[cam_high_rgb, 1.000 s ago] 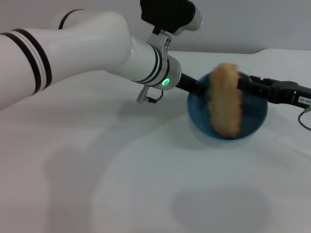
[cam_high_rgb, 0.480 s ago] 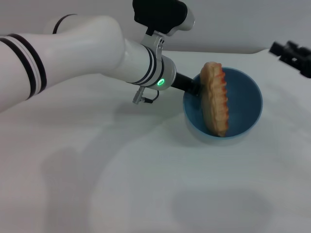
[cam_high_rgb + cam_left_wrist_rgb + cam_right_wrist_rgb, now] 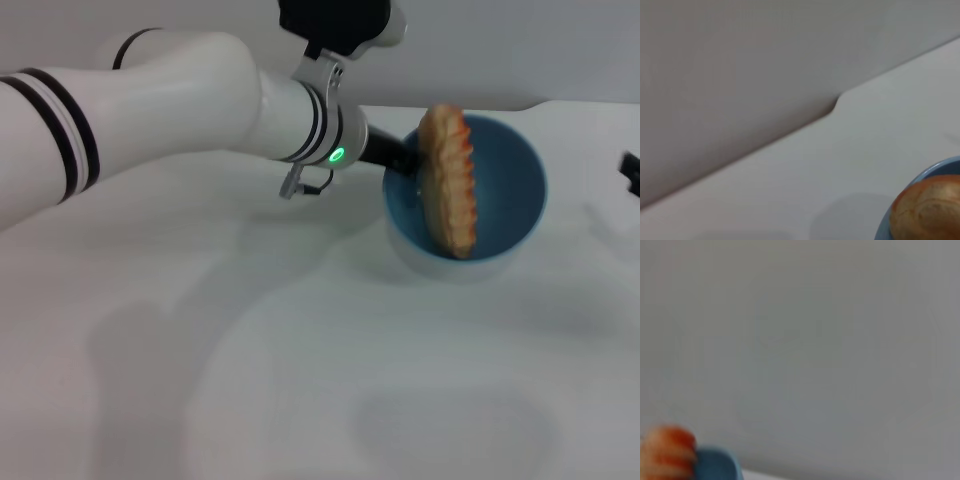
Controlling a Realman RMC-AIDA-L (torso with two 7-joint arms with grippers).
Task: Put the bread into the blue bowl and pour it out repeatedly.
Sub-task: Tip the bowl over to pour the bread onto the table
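bread (image 3: pixel 447 182) standing on end inside the blue bowl (image 3: pixel 510 190) | left gripper (image 3: pixel 400 158) at the bowl's rim, apparently clamped on it | right gripper (image 3: pixel 631 172) well clear of the bowl, jaws can't tell | loading done, pour-out left

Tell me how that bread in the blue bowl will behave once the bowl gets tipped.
The bread stands nearly on end against the wall of the blue bowl, its top above the rim, so it probably tumbles out early. It looks glossy and rigid, likely sliding rather than bending. The left tool is at the rim.
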